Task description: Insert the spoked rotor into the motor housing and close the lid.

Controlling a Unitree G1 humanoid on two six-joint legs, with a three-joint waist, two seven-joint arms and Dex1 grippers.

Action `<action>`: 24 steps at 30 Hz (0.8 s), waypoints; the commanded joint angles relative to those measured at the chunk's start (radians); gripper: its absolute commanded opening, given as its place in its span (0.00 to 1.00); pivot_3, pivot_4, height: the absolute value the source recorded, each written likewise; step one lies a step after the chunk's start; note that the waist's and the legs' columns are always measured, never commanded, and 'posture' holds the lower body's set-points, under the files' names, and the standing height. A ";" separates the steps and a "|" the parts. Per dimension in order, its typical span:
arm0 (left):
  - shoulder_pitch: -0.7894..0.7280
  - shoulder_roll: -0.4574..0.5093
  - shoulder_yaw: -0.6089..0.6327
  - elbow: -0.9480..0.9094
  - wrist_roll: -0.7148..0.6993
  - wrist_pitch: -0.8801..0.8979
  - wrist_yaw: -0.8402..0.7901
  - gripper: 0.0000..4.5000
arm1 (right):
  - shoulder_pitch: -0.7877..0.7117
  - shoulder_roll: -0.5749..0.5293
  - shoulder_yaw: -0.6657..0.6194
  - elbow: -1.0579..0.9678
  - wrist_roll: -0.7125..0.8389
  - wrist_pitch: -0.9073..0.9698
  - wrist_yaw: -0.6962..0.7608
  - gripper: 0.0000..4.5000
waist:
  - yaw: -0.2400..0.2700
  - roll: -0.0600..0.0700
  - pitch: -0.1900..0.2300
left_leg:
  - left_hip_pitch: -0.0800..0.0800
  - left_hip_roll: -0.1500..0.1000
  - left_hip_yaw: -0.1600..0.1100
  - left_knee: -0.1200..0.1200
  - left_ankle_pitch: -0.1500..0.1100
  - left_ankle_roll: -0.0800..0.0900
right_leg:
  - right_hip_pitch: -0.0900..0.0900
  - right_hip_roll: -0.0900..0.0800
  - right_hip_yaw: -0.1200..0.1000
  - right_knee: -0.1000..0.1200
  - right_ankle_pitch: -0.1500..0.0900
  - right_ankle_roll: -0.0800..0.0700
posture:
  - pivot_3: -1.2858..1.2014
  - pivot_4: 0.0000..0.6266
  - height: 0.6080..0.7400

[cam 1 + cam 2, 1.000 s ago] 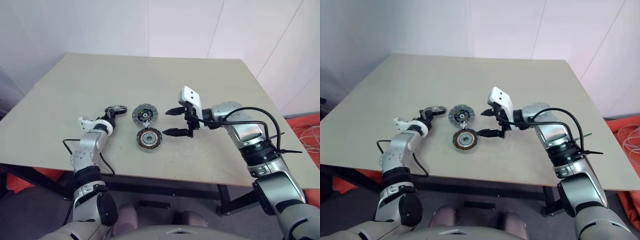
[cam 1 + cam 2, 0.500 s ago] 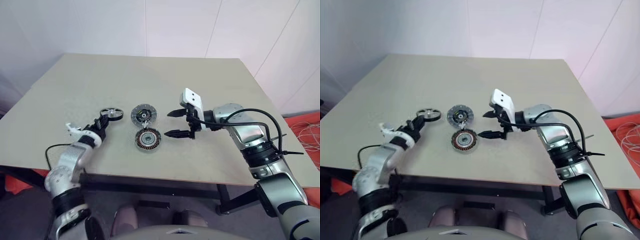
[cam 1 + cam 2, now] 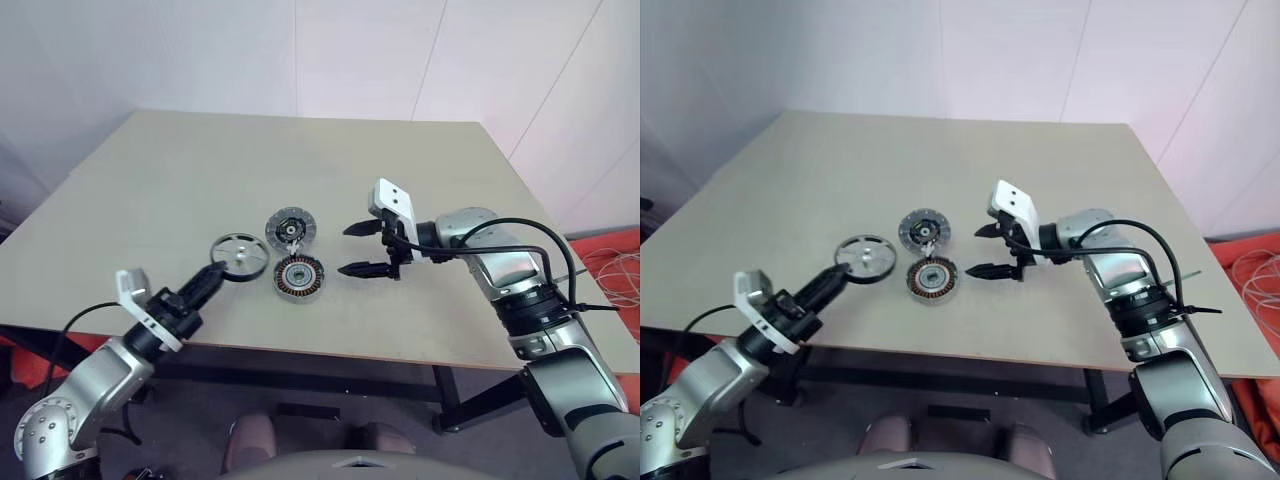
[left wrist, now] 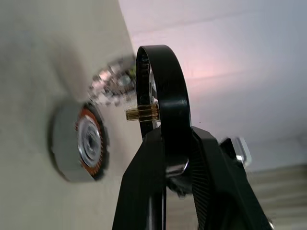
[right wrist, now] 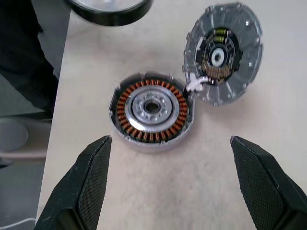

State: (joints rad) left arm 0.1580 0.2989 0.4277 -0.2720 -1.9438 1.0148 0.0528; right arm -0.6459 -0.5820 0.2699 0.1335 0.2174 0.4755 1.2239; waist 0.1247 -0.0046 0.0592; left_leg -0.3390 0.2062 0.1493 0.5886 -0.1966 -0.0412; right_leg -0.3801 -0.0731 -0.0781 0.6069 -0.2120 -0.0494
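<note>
The left gripper (image 3: 213,273) is pinched shut on the rim of the spoked rotor (image 3: 240,254), holding the wheel clear of the table (image 3: 150,180) near its front edge; in the left wrist view the black rim stands edge-on between the two fingers, with a small brass pinion (image 4: 142,113) sticking out of the hub. The motor housing (image 3: 300,279) lies flat on the table just beside the rotor, toward the table's right side, its copper windings facing up and its centre bore empty. The lid (image 3: 290,228) lies open just behind the housing, toward the far edge, touching its rim or nearly so, inner face up; a short pale lead seems to join the two. The right gripper (image 3: 364,249) hovers at the housing's other side, its fingers spread wide and holding nothing.

So the rotor has been picked up, but nothing is assembled yet. Lining the rotor over the bore, seating it, and then turning the lid over onto the housing all remain to be done.
</note>
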 commanded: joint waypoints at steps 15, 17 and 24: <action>-0.161 -0.081 -0.151 0.124 -0.028 -0.077 0.026 0.08 | 0.017 -0.026 -0.037 -0.070 0.020 0.010 -0.012 1.00 | -0.002 0.000 0.000 | 0.003 0.000 0.000 -0.002 0.000 0.000 | 0.003 0.000 0.000 0.000 0.000 0.000 | 0.52 0.00 1.00; -0.166 -0.072 -0.155 0.147 -0.028 -0.075 0.032 0.08 | 0.016 -0.025 -0.037 -0.074 0.020 0.014 -0.014 1.00 | -0.002 0.000 0.000 | 0.004 0.000 0.000 -0.002 0.000 0.001 | 0.004 0.000 0.000 0.000 0.000 0.000 | 0.52 0.00 1.00; -0.175 -0.082 -0.188 0.162 -0.028 -0.075 0.063 0.08 | 0.011 -0.024 -0.036 -0.071 0.020 0.014 -0.014 1.00 | -0.002 0.000 0.000 | 0.004 0.000 0.000 -0.001 -0.001 0.001 | 0.004 0.000 0.000 0.000 0.000 0.001 | 0.52 0.00 1.00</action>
State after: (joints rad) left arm 0.0038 0.2187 0.2457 -0.0889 -1.9451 0.9428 0.1171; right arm -0.6204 -0.5955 0.2647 0.1004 0.2200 0.4925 1.2127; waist 0.1231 -0.0045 0.0591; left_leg -0.3350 0.2061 0.1497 0.5872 -0.1973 -0.0404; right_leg -0.3757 -0.0729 -0.0781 0.6065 -0.2122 -0.0486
